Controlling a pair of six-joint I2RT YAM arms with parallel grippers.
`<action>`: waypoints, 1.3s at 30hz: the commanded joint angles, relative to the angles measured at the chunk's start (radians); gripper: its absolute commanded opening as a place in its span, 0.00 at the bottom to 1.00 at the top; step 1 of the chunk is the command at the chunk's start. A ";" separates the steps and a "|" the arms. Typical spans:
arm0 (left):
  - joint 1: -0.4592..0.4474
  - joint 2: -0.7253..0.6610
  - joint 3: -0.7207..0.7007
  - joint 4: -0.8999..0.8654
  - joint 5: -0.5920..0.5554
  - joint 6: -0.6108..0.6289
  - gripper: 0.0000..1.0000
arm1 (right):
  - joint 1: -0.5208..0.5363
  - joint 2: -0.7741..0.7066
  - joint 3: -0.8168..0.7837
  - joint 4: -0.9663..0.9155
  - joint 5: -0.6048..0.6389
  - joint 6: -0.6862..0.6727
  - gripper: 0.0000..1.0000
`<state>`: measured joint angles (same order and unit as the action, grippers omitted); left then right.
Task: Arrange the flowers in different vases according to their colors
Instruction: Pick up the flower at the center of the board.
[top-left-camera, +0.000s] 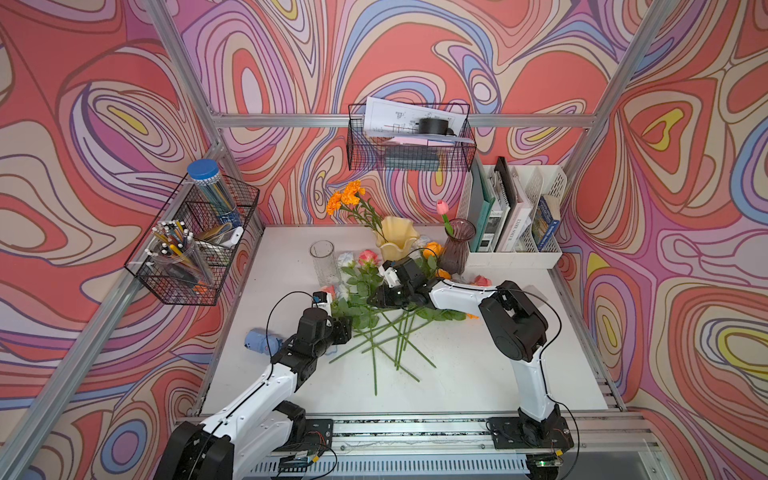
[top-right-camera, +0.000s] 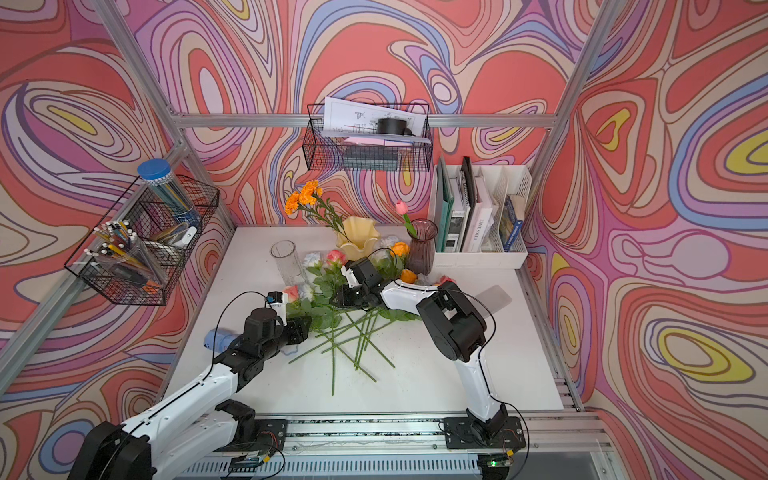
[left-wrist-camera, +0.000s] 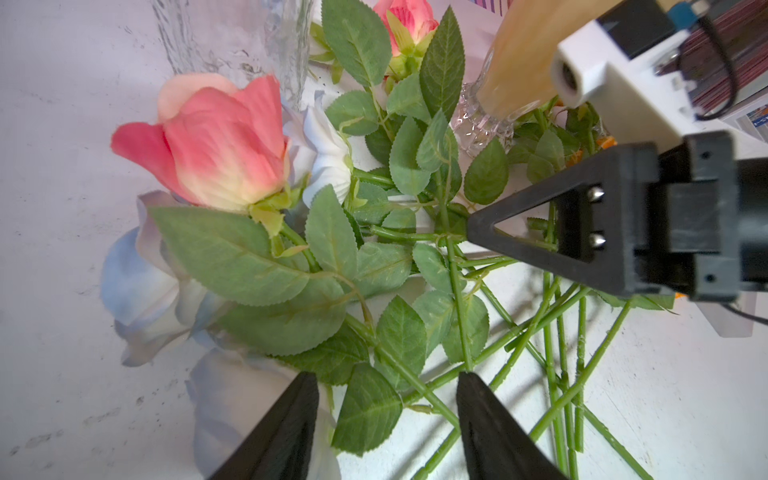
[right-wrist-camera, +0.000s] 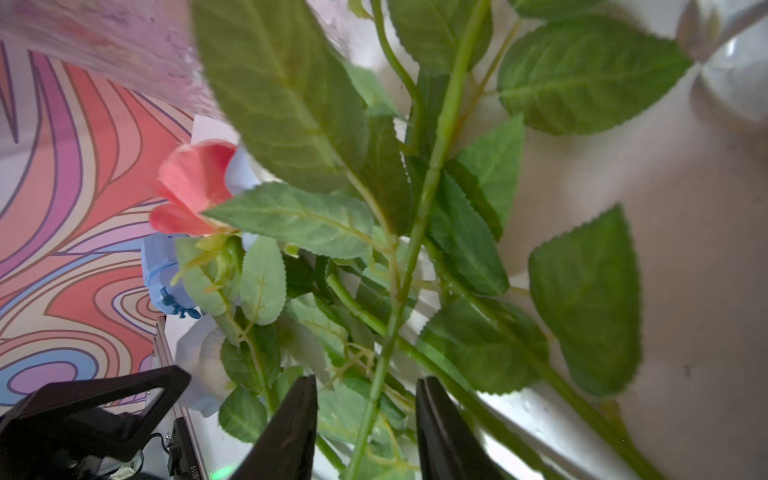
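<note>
the right fingers (right-wrist-camera: 291, 428) are standing apart on either side of a long green leafy flower stem (right-wrist-camera: 422, 216), not pinching it. the left fingers (left-wrist-camera: 286, 424) are gaping over green leaves, with a pink fabric rose (left-wrist-camera: 216, 145) and a white fabric rose (left-wrist-camera: 141, 282) lying just beyond their tips on the white table (left-wrist-camera: 62, 208). further past them, a clear glass cylinder vase (top-left-camera: 322, 259) is standing upright.

Three are standing: clear vase (top-left-camera: 323, 262), yellow vase (top-left-camera: 397, 241), purple vase (top-left-camera: 457, 253). One pink tulip (top-left-camera: 442, 206) is sitting in the purple. Two wire baskets (top-left-camera: 174, 286) are hanging. Loose flowers (top-left-camera: 365, 291) are overlapping beyond counting.
</note>
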<state>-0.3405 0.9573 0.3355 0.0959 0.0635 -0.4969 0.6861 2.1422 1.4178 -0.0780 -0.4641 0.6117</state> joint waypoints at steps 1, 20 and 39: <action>0.007 -0.010 -0.003 -0.012 -0.008 0.012 0.60 | -0.002 0.040 0.038 -0.003 -0.017 -0.007 0.40; 0.009 -0.006 -0.006 -0.004 -0.006 0.013 0.60 | -0.002 0.059 0.077 -0.028 -0.026 -0.042 0.04; 0.011 -0.021 -0.011 -0.002 -0.007 0.011 0.60 | -0.001 -0.294 -0.075 -0.049 -0.010 -0.113 0.00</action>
<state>-0.3386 0.9440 0.3336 0.0963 0.0635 -0.4969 0.6868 1.8999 1.3705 -0.1429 -0.4717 0.5301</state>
